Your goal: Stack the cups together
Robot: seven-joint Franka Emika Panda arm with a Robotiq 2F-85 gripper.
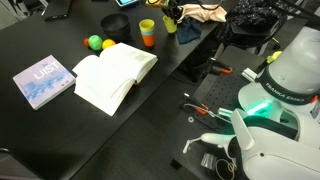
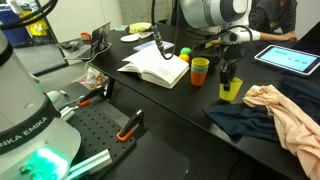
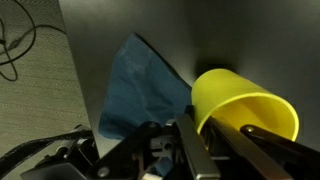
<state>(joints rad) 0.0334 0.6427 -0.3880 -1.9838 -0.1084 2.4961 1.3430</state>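
Observation:
The yellow cup (image 3: 240,100) is on the right of the wrist view, with one finger inside it and one outside, pinching its wall. In both exterior views my gripper (image 2: 229,82) comes down from above onto this yellow cup (image 2: 232,92) (image 1: 170,25), low over the black table beside the cloths. The orange cup (image 2: 200,71) (image 1: 148,36) stands upright a short way off, between the gripper and the open book, and its top looks yellowish. The blue cup is nested in the orange cup.
An open book (image 1: 115,72) lies mid-table and a closed blue book (image 1: 44,80) lies beyond it. Green and yellow balls (image 1: 100,43) lie near the open book. A dark blue cloth (image 2: 245,120) and a peach cloth (image 2: 285,115) lie next to the yellow cup. A tablet (image 2: 290,58) lies behind.

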